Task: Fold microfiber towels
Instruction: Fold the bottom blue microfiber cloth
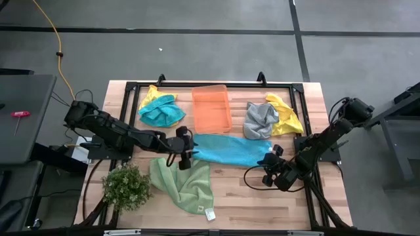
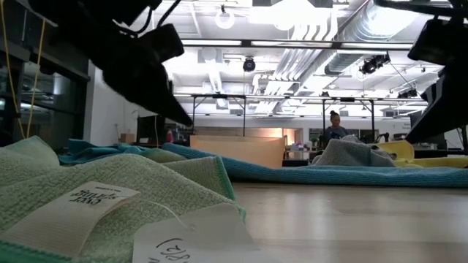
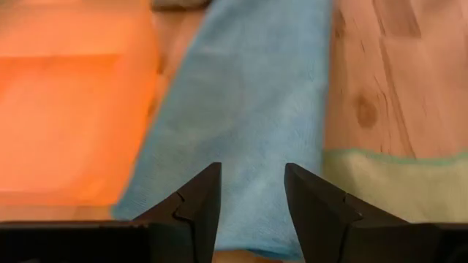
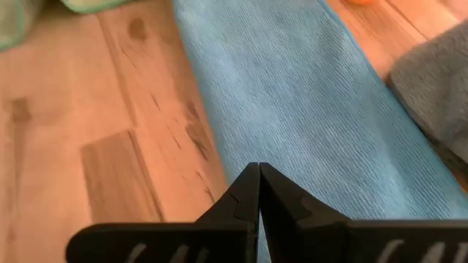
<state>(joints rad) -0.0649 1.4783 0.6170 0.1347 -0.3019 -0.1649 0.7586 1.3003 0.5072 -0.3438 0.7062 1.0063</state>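
A teal-blue microfiber towel [image 1: 230,149] lies folded into a long strip across the table's middle. My left gripper [image 3: 252,190] stands open over its left end [image 3: 241,146], one finger to each side. My right gripper [image 4: 258,175] is shut over its right end. A light green towel [image 1: 184,183] with a white tag [image 2: 69,208] lies crumpled near the front edge. A teal and yellow pair [image 1: 161,108] lies at the back left, and a grey towel [image 1: 260,119] and a yellow one [image 1: 285,115] at the back right. My right gripper points its shut fingertips [image 4: 248,186] slanting down at the blue towel, close to one long edge [image 4: 219,157] near its right end. Whether the tips touch the cloth I cannot tell. The towel lies flat on the table.
An orange plastic bin [image 1: 211,107] stands at the back middle, just beyond the blue towel. A small bushy plant [image 1: 125,187] sits at the front left corner. Bare wood [image 1: 262,203] shows at the front right. A person [image 2: 335,128] stands far off in the room.
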